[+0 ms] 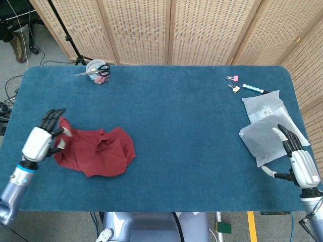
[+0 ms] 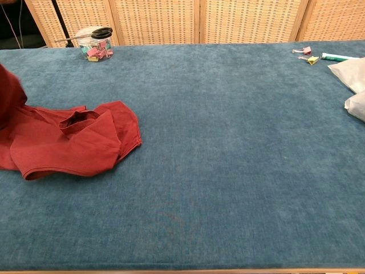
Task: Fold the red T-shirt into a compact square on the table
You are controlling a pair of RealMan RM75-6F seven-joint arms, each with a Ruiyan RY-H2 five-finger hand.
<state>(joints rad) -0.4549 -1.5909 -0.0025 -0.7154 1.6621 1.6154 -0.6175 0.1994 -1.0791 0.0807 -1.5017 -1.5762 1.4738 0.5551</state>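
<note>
The red T-shirt [image 1: 101, 151] lies crumpled on the left part of the blue table [image 1: 192, 131]. My left hand [image 1: 43, 136] is at the shirt's left end and grips it, with the other fingers spread. In the chest view that end of the T-shirt [image 2: 74, 142] rises off the table at the frame's left edge, and the hand itself is out of frame. My right hand [image 1: 298, 159] is open at the table's right edge, fingers straight, holding nothing.
A clear jar with scissors [image 1: 97, 70] stands at the back left. Binder clips [image 1: 233, 83] and a marker [image 1: 252, 88] lie at the back right. Two plastic bags [image 1: 265, 108] lie by the right edge, one just beside my right hand.
</note>
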